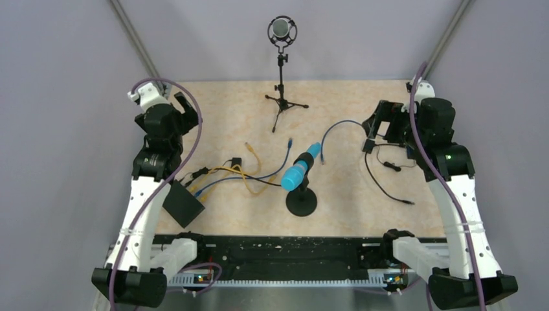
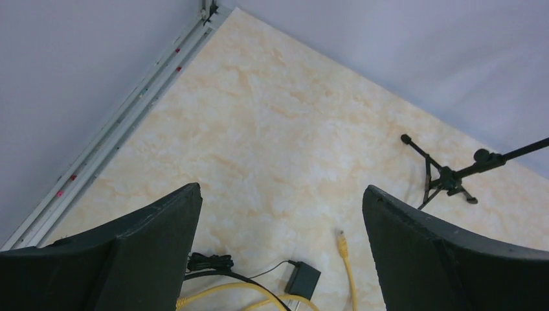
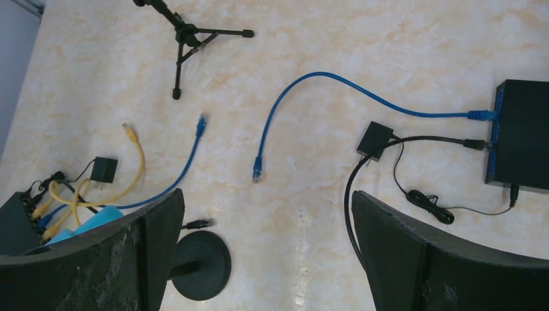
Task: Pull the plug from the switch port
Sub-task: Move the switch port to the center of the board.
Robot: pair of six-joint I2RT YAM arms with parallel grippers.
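Observation:
A flat black switch box [image 3: 522, 136] lies at the right of the right wrist view. A blue plug [image 3: 480, 115] and a black plug [image 3: 474, 144] sit in its left edge. My right gripper [image 3: 267, 194] is open and empty, above the table to the left of this box; in the top view [image 1: 383, 123] it hides the box. A second black box [image 1: 182, 203] lies front left with yellow and blue cables plugged in. My left gripper [image 1: 178, 111] is open and empty, held high at the far left, away from both boxes [image 2: 280, 194].
A blue-headed microphone [image 1: 302, 170] leans on a round black base [image 1: 302, 203] mid-table. A tripod microphone stand [image 1: 282, 97] stands at the back. Loose blue [image 3: 257, 172] and yellow [image 2: 341, 243] cable ends and small black adapters [image 3: 374, 140] lie on the table.

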